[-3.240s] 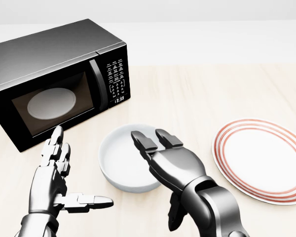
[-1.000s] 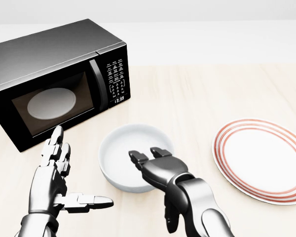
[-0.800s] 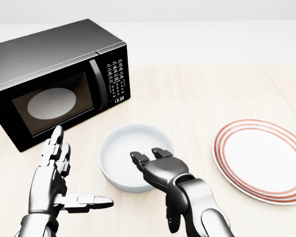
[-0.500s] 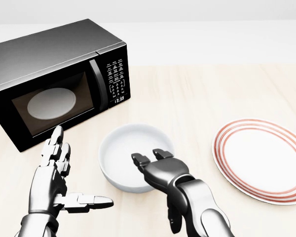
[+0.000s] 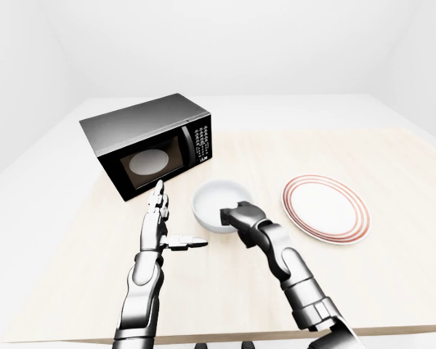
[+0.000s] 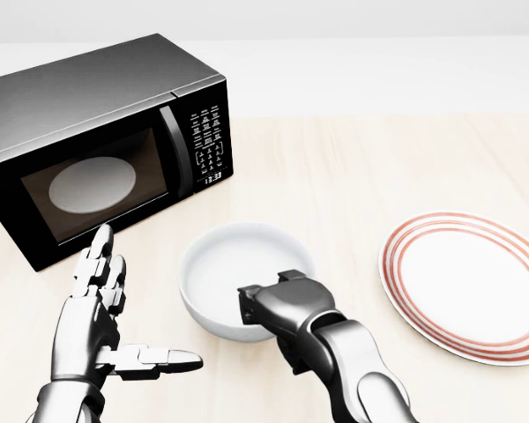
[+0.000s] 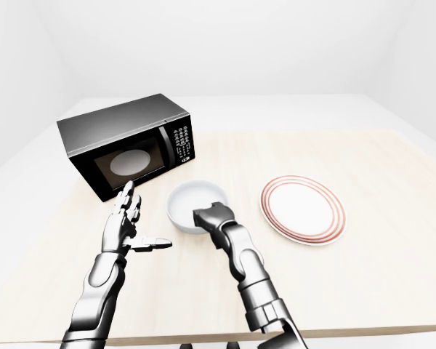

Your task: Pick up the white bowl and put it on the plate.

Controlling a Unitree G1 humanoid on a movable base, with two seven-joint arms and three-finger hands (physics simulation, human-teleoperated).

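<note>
The white bowl (image 6: 234, 264) sits in the middle of the pale wooden table (image 6: 361, 167) in the head view. My right hand (image 6: 266, 306) grips the bowl's near rim at its lower right, with fingers curled over the edge and the thumb below. The bowl looks slightly tipped up on that side. The red-ringed white plate (image 6: 472, 282) lies flat to the right, apart from the bowl. My left hand (image 6: 101, 322) hovers open to the bowl's left, fingers straight up and thumb pointing right, touching nothing.
A black microwave (image 6: 97, 145) with its door shut stands at the upper left, close to the left hand. Bare table (image 5: 261, 153) stretches between bowl and plate and beyond them. The table's near edge (image 5: 225, 338) runs along the bottom of the left-eye view.
My right hand's fingers have folded down over the bowl's near rim and closed on it. The bowl has shifted slightly. The left hand has stayed still.
</note>
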